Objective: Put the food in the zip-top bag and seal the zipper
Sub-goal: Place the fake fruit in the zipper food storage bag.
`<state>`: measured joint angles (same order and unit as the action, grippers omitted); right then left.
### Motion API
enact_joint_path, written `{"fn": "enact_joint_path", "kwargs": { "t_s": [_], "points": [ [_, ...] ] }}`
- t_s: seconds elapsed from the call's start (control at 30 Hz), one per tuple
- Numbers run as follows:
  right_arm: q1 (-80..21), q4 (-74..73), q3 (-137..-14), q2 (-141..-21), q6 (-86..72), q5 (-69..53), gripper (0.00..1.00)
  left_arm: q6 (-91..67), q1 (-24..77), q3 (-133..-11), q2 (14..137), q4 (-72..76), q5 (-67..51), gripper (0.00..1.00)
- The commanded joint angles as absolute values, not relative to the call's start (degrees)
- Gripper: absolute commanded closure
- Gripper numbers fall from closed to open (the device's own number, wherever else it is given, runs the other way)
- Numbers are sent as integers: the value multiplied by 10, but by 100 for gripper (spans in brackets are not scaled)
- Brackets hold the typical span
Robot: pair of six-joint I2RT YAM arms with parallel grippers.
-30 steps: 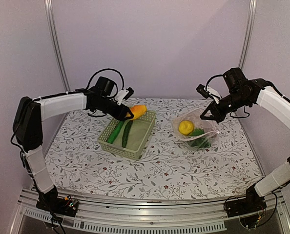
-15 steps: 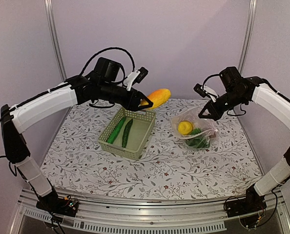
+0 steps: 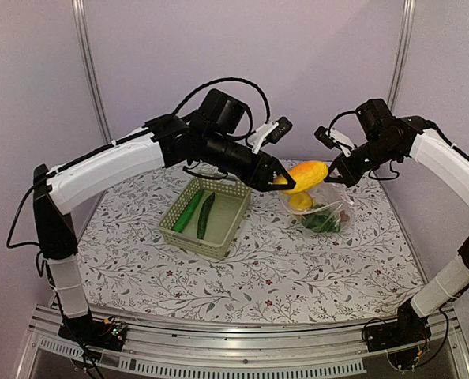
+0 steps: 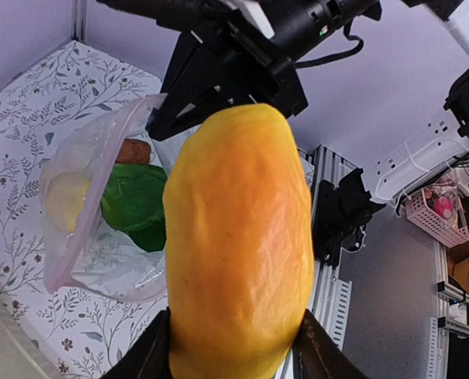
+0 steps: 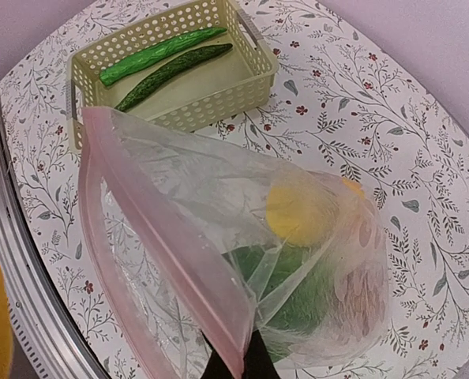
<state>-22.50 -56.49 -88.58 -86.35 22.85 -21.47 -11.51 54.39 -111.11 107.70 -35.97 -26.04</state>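
My left gripper (image 3: 285,183) is shut on a yellow-orange toy fruit (image 3: 300,174) and holds it in the air at the open mouth of the zip-top bag (image 3: 323,212). The fruit fills the middle of the left wrist view (image 4: 238,245). My right gripper (image 3: 339,174) is shut on the bag's pinkish zipper strip (image 5: 171,237) and holds the mouth up and open. The bag (image 5: 298,253) holds a yellow lemon (image 5: 302,209), leafy greens (image 5: 298,300) and a brown piece (image 4: 133,150). Two green cucumbers (image 3: 196,213) lie in the pale green basket (image 3: 226,236).
The basket stands left of the bag on the flower-patterned table (image 3: 250,276). Metal rails run along the near edge (image 3: 219,332). Purple walls close in the back and sides.
My left arm has carried the yellow-orange fruit from over the basket to the right, up to the bag's mouth. My right gripper has lifted the bag's edge slightly.
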Motion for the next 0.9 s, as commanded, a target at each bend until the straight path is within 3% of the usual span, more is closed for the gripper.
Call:
{"fn": "enact_joint_path", "kwargs": {
  "t_s": [0.0,0.27,0.77,0.87],
  "points": [
    [-230,-573,-904,-862,219,-191,100,-129,566,-1182,1148,-466,-258,79],
    [-233,-574,-910,-860,215,-192,100,-198,564,-1257,1213,-514,-210,81],
    [-259,-584,-909,-853,222,-241,100,-355,521,-1351,1324,-476,-245,86],
    [-259,-583,-909,-853,221,-248,100,-360,519,-1352,1332,-447,-245,77]
  ]
}}
